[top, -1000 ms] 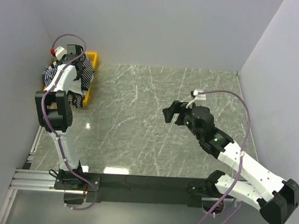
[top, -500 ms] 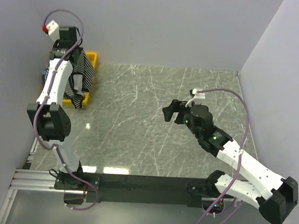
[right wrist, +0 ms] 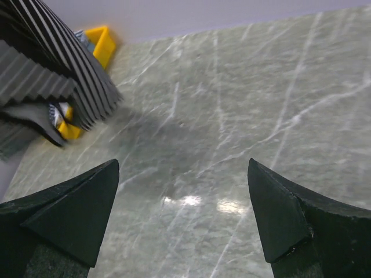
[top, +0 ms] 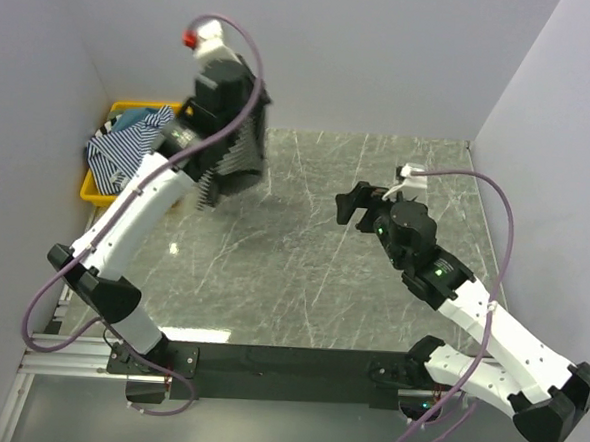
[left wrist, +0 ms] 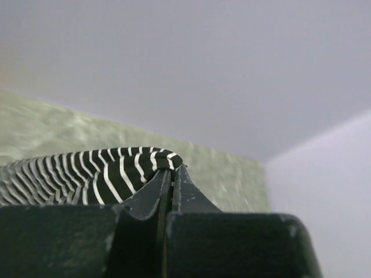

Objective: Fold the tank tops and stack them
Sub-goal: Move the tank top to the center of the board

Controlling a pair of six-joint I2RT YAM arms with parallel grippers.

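The left arm (top: 141, 202) is reaching up and away from its base, and its jaws are pinched together on a fold of the black tank top with thin white stripes (top: 234, 152). The left wrist view is showing the striped fabric bunching right at the tips of the closed jaws and trailing off to the left. From above, this top is hanging down from the jaws over the far left part of the marbled grey-green surface (top: 303, 252), just to the right of the yellow bin (top: 94, 191), and it is looking blurred; whether its lower edge is touching the surface cannot be told. In the bin, which is sitting at the far left edge against the wall, a blue-and-white striped tank top (top: 119, 150) is lying crumpled, with a teal tank top (top: 136, 119) showing beside it toward the back. The right arm (top: 442, 280) is stretching over the right half of the surface, well apart from the clothes, and its jaws are standing wide apart with nothing between them, pointing toward the hanging black top and the bin.
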